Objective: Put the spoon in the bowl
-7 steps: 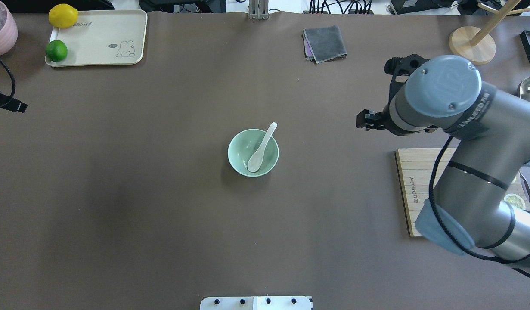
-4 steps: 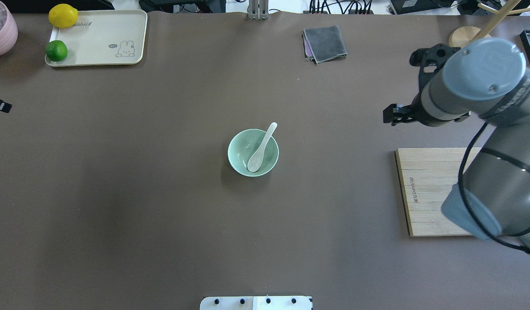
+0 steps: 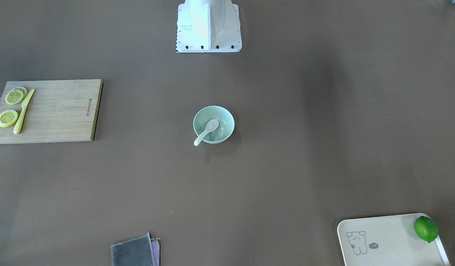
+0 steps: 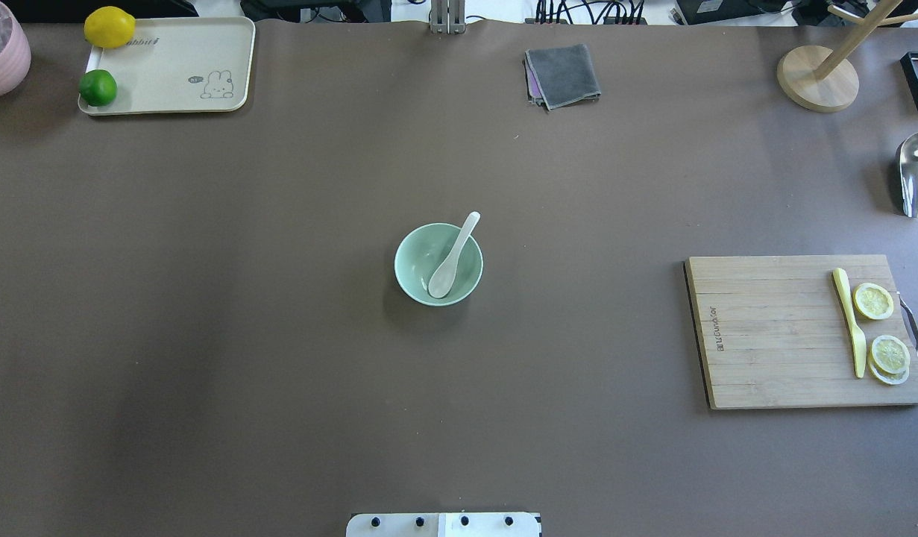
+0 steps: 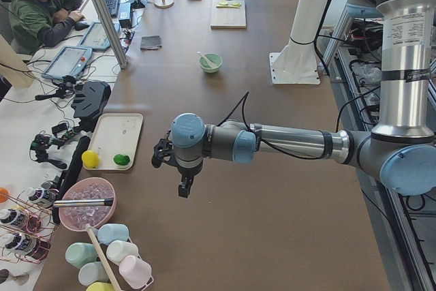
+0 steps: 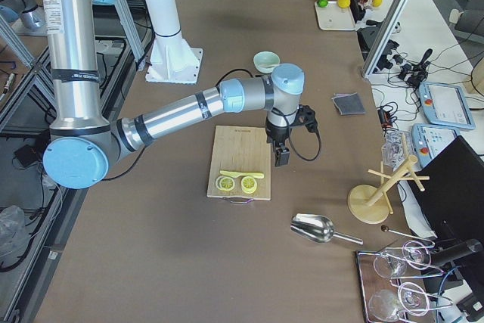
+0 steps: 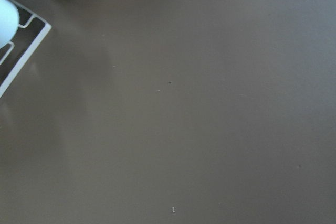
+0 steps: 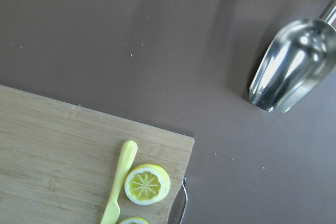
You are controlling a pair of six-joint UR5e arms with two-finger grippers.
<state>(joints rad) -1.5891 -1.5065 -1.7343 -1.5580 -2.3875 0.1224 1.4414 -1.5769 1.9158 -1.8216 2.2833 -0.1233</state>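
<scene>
front view: the spoon lies in the bowl mid-worktop, its handle over the rim. overhead: a board with a knife, a tray and a cloth sit well apart from it. side views: the left claw and right claw hang away from the bowl; i cannot tell how wide either is.

**Odds and ends at the counter's edges**

A wooden board lies on the counter, with a yellow knife on it and lemon slices just beside the blade. A steel scoop and a wooden stand sit beyond the board. A grey cloth lies folded. A cream tray holds a lemon and a lime, next to a pink pot.
</scene>
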